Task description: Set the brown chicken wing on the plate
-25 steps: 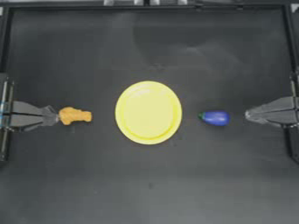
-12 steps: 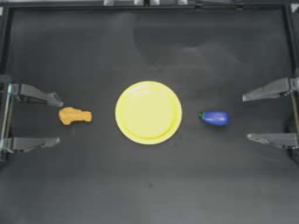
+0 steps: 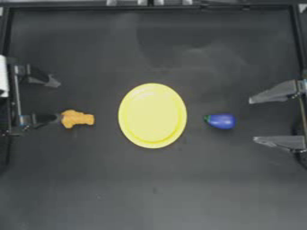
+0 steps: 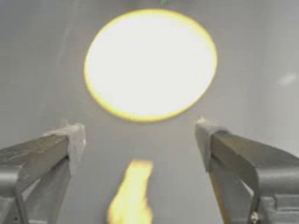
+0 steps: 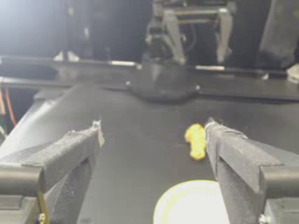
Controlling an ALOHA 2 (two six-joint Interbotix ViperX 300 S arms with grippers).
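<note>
The brown chicken wing [image 3: 76,119] lies on the table to the left of the yellow plate [image 3: 151,115]. My left gripper [image 3: 59,101] is open at the left edge. Its lower fingertip sits right at the wing's left end, and the wing lies outside the gap. In the left wrist view the wing [image 4: 131,197] shows low between the fingers, with the plate [image 4: 151,65] beyond my gripper [image 4: 140,131]. My right gripper [image 3: 254,120] is open at the right side and holds nothing. The right wrist view, past that gripper [image 5: 153,127], shows the plate's rim [image 5: 175,192] and the wing [image 5: 196,141] farther off.
A blue eggplant-like toy [image 3: 221,121] with a green tip lies between the plate and my right gripper. The table's raised border [image 3: 150,6] runs along the top. The left arm's base [image 5: 187,43] stands at the far side in the right wrist view.
Both grippers went from shut to open over the last second. The left gripper then shifted up the picture, so its lower finger now lines up with the wing. Nothing else moved.
</note>
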